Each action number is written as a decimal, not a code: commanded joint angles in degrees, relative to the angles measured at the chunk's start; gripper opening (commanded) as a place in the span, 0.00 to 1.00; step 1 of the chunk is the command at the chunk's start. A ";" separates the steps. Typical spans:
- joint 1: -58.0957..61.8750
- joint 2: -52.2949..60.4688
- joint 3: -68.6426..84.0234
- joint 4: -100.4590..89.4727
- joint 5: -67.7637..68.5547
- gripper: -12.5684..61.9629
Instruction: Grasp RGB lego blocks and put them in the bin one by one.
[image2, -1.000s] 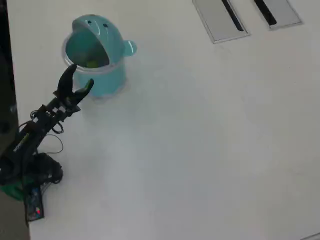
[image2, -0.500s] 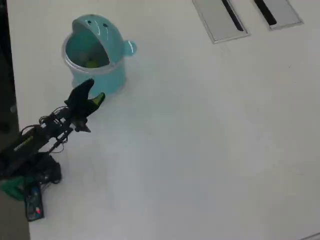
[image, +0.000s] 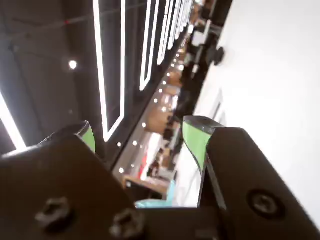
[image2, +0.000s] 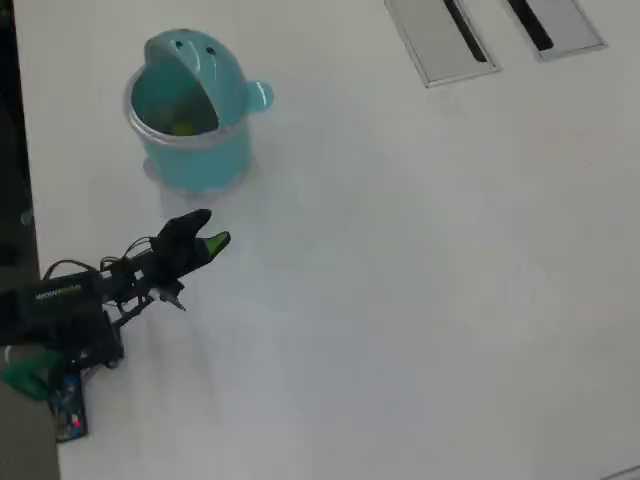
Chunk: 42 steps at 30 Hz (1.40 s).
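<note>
Teal whale-shaped bin (image2: 190, 105): upright on white table (image2: 420, 280), yellowish green block (image2: 183, 127) inside. Gripper (image2: 212, 238): near bin, jaws parted, empty.

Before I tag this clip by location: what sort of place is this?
Probably an office or meeting room: a broad white table with flush grey cable panels, and in the wrist view long ceiling light strips. The teal bin sits on the table.
</note>
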 joint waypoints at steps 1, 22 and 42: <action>1.23 4.31 -1.23 -6.59 1.23 0.61; 5.71 4.13 17.75 -24.43 3.43 0.61; 6.42 3.87 37.18 -33.75 5.71 0.63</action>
